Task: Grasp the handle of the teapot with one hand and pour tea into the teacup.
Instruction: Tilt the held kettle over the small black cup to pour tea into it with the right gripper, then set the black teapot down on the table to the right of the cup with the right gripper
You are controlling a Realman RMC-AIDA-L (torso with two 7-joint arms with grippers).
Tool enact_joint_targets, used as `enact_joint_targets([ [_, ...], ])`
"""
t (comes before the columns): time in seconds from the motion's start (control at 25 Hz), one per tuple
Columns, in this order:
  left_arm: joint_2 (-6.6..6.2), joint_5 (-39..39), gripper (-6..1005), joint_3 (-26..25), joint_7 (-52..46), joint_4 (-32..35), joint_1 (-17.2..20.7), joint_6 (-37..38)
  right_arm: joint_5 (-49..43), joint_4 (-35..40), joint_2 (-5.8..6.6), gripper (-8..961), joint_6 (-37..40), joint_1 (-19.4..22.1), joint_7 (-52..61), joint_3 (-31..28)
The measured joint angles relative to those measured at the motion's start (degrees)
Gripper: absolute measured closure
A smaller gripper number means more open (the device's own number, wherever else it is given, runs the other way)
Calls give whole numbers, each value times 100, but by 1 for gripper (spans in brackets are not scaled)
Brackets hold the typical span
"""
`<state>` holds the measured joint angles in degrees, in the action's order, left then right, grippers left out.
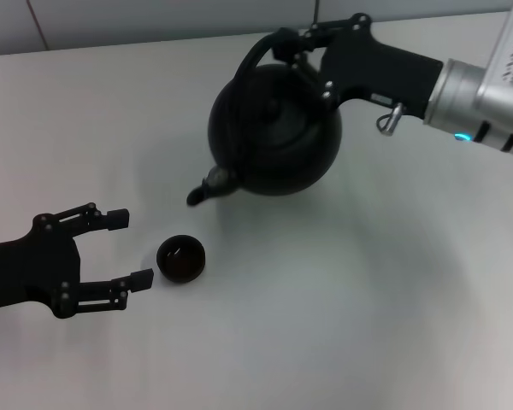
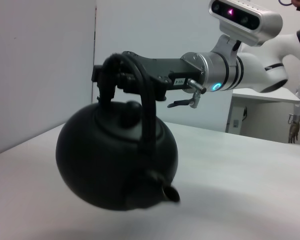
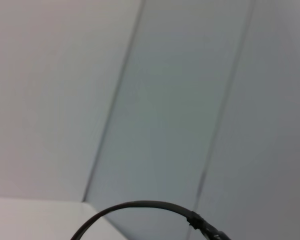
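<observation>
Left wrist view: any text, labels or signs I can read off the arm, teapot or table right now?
Small white label on the right pincer body, above the teapot: printed characters, too small to read.
No other text or markings show on the teapot, the teacup, the table or the left pincer.

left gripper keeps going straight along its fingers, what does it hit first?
Probably the teacup: it sits just past the open left gripper, roughly between its fingertips' line. The teapot, held by the right gripper, hangs farther off.
</observation>
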<state>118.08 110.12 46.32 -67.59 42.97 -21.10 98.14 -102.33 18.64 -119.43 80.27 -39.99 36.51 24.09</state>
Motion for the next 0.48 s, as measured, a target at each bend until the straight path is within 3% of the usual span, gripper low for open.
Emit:
enact_joint_targets([
  [0.48,11,0,129,3,0,0,21,45,1092,-14,3,862,-101,697,810,-11],
])
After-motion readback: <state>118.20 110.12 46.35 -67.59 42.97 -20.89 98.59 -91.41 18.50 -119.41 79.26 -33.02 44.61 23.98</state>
